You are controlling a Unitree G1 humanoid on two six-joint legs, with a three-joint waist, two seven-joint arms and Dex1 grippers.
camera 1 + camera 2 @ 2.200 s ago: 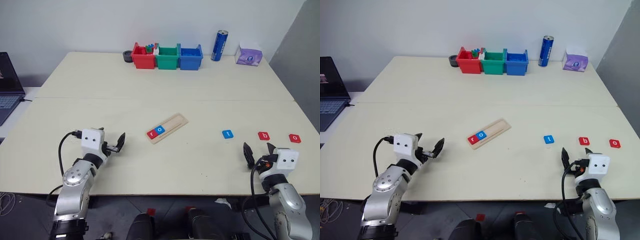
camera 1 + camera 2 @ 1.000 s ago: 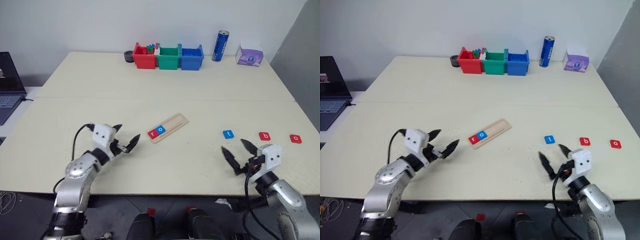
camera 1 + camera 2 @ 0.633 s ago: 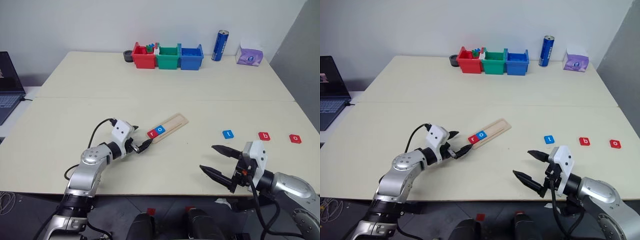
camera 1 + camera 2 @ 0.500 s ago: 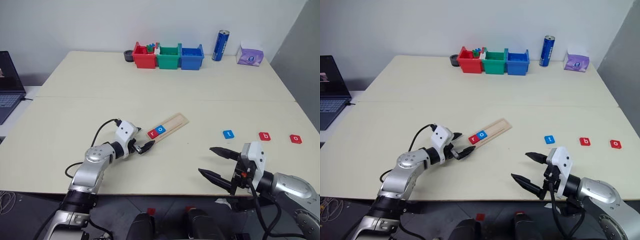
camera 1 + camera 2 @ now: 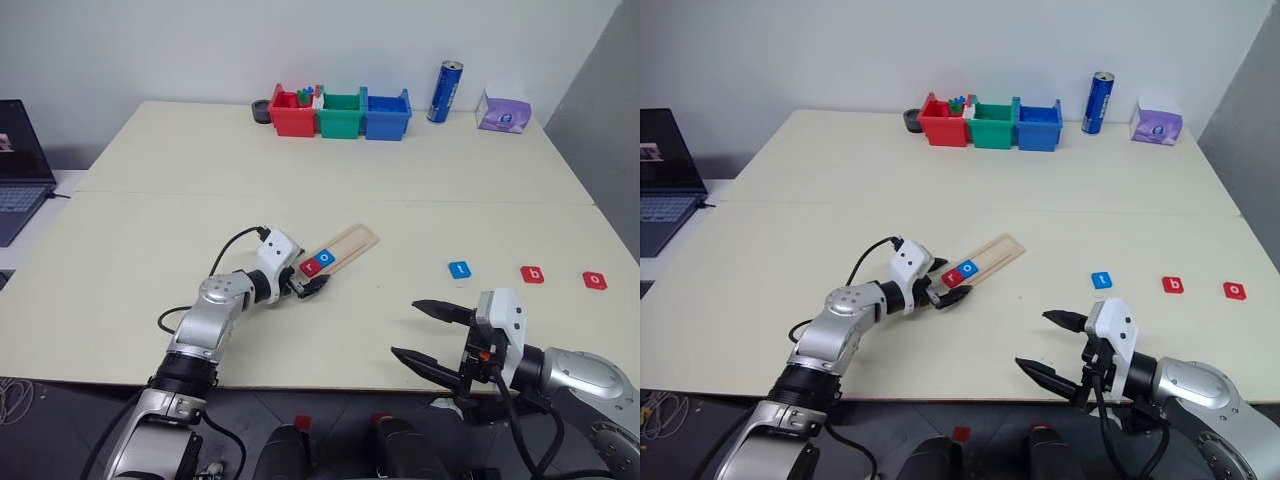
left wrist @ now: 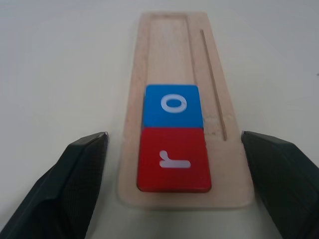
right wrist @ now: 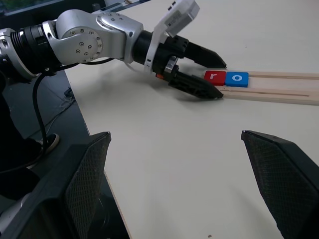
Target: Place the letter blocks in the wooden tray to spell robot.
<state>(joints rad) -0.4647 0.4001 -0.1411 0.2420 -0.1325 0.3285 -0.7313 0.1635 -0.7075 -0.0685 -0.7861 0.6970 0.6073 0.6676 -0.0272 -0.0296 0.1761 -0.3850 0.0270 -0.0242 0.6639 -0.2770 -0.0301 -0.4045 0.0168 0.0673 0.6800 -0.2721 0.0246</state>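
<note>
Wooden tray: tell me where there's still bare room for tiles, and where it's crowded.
The wooden tray is bare from the blue o tile to its far end. The near end is crowded: the red r tile sits there, with the left pincer open around that end.

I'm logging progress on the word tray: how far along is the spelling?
Done: red r and blue o sit in the wooden tray. In hand: nothing; the open left gripper straddles the tray's near end. Left: t, b, o lie on the table.
</note>
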